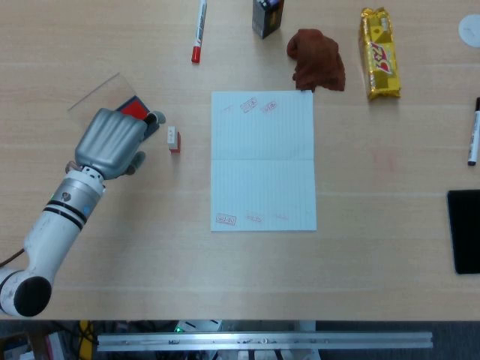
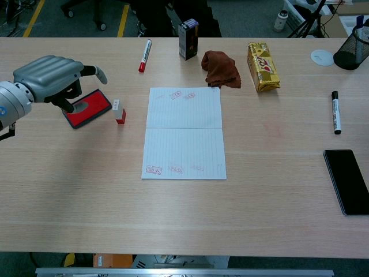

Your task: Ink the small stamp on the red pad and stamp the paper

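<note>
Head view: left robot hand point(image 1: 114, 142) hides most of red pad point(image 1: 133, 109).

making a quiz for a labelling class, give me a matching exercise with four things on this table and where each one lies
Things:
1. small white and red stamp
2. crumpled brown cloth
3. flat black phone
4. red ink pad in a dark tray

Places:
A. at the table's right edge
B. under the left hand
C. between the ink pad and the lined white paper
D. at the paper's far right corner

Pairs: 1-C, 2-D, 3-A, 4-B
</note>
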You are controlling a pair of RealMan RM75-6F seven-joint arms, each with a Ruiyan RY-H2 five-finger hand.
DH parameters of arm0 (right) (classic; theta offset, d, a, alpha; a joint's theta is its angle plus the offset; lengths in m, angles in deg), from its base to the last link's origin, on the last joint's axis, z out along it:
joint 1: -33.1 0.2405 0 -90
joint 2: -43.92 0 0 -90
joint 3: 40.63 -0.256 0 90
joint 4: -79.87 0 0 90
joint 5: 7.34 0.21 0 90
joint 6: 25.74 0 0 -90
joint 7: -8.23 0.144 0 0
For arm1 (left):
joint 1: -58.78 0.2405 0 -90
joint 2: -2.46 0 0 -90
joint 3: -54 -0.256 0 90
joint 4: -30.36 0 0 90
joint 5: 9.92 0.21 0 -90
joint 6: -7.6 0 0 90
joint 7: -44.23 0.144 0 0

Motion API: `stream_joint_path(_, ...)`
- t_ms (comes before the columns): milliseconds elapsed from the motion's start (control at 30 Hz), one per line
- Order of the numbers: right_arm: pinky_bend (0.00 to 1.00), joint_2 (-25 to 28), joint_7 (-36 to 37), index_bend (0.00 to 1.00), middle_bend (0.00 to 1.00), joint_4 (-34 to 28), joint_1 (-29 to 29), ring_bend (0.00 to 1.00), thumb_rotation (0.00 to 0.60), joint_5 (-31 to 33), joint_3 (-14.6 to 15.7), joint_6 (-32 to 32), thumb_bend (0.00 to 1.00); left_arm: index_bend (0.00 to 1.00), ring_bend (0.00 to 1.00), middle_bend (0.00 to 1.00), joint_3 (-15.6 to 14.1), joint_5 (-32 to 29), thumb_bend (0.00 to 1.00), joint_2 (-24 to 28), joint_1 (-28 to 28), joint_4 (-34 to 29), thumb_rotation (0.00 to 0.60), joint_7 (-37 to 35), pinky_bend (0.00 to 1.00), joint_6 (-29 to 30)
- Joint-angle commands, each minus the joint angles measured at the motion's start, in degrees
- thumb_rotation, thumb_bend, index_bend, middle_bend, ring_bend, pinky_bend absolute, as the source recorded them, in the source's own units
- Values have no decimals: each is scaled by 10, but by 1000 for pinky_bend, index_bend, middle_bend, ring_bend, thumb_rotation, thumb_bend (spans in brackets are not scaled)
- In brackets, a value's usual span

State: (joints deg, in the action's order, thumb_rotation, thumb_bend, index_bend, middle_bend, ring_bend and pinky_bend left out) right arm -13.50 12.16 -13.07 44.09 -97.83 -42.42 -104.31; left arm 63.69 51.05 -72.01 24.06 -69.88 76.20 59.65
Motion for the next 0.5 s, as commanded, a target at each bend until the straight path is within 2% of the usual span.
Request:
stream_joint_path(33, 141, 0, 0, 69, 159, 0, 0, 80, 600, 0, 0, 0, 192, 229, 1000, 1000, -3, -45, 333, -20, -31, 20, 600, 34, 1000, -17)
stream_joint_path(500, 141, 1, 0, 69, 168, 1, 0, 87, 600, 4, 0, 1, 193, 229, 1000, 1000, -31, -156, 332, -84, -110, 86, 600, 130, 1000, -10)
